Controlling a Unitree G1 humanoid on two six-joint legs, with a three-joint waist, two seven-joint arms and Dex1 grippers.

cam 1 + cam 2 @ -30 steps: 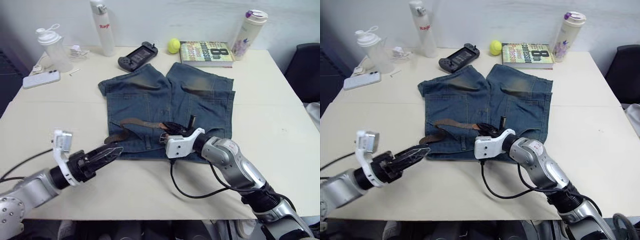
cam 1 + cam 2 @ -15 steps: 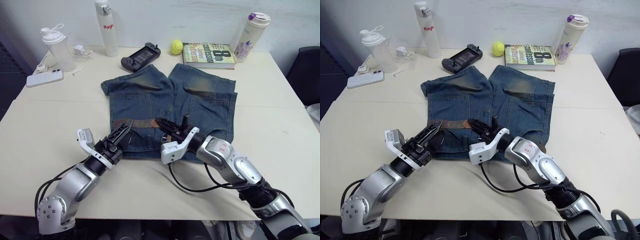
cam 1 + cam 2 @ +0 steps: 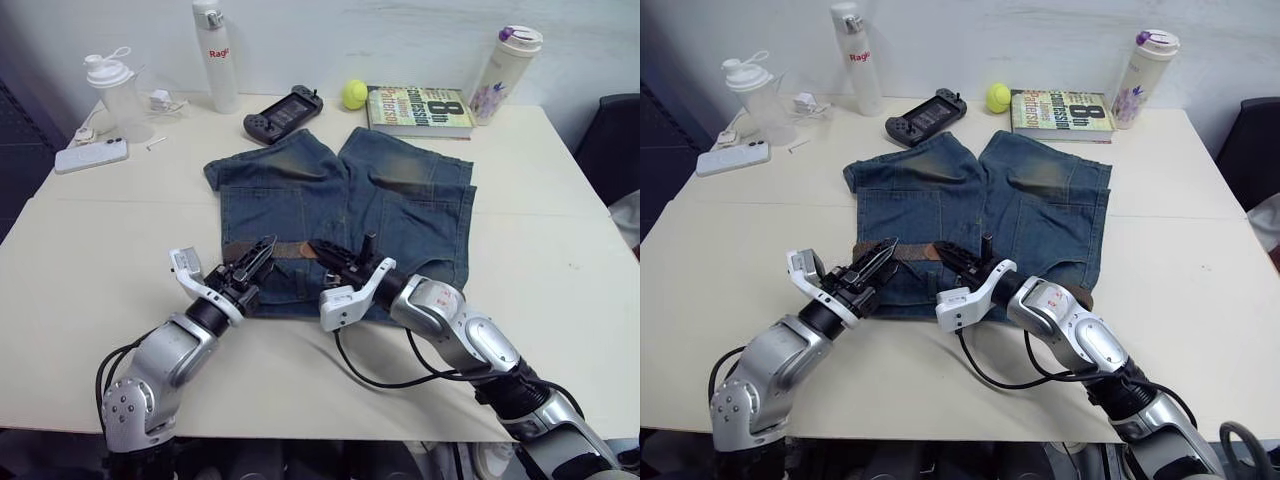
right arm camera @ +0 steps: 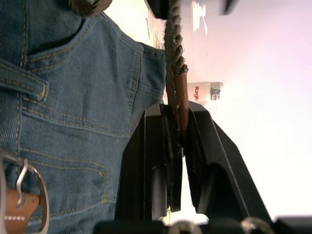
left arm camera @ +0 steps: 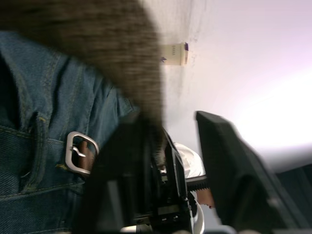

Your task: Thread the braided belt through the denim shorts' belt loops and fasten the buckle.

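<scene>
Jaws, right gripper (image 3: 325,251): closed on the braided belt (image 3: 290,249) near its tip. Jaws, left gripper (image 3: 262,250): parted around the belt, no firm hold visible. Belt: lying along the waistband of the denim shorts (image 3: 400,200), its free end lifted in the right gripper. Buckle (image 5: 78,151): resting on denim.

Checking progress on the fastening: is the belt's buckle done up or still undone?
Undone. The buckle lies on the denim shorts with no strap through its frame; the right pincer grips the belt's free end.
</scene>
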